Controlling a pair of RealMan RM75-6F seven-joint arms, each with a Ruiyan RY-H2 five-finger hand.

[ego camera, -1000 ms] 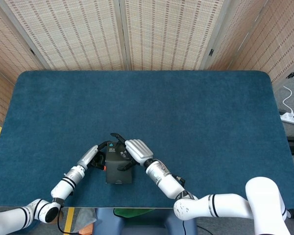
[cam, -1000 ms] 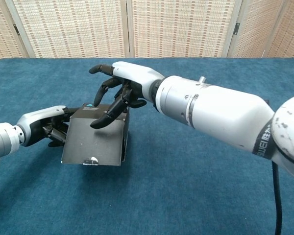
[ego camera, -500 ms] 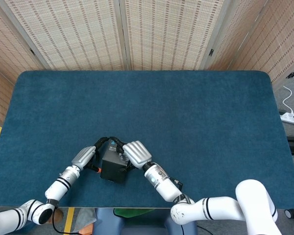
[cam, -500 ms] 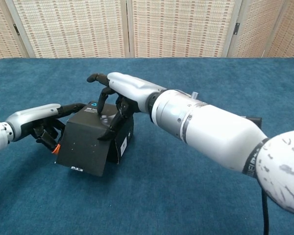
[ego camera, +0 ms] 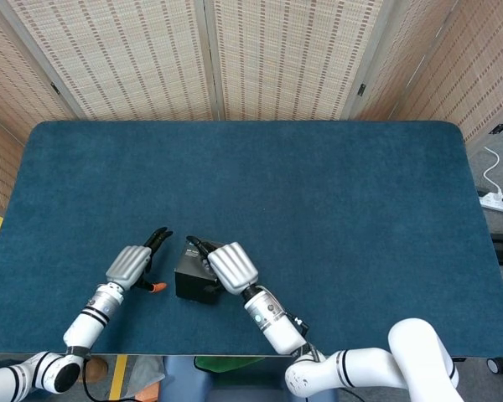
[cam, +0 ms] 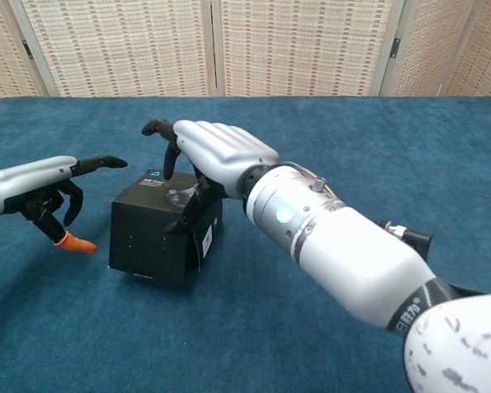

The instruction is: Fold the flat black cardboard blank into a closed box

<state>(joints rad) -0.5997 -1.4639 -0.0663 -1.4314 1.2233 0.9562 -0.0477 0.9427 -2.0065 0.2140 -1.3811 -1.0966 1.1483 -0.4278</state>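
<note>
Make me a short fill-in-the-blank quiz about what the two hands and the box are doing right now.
1. The black box sits on the ____ table.
2. The ____ hand rests on top of the box.
3. The left hand is ____ the box, not touching it.

Missing words: blue; right; beside

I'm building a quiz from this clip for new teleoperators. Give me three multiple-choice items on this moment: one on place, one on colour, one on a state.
1. The black box sits on:
A. the blue table's near left part
B. its far right corner
C. the floor

2. The left hand's lowest fingertip is:
A. green
B. orange
C. white

3. The right hand:
A. hangs clear of the box
B. rests on the box's top
C. lies flat on the table

Answers: 1 A, head view shows it near the front left. 2 B, its tip is orange. 3 B, its fingers lie on the box's top.
</note>
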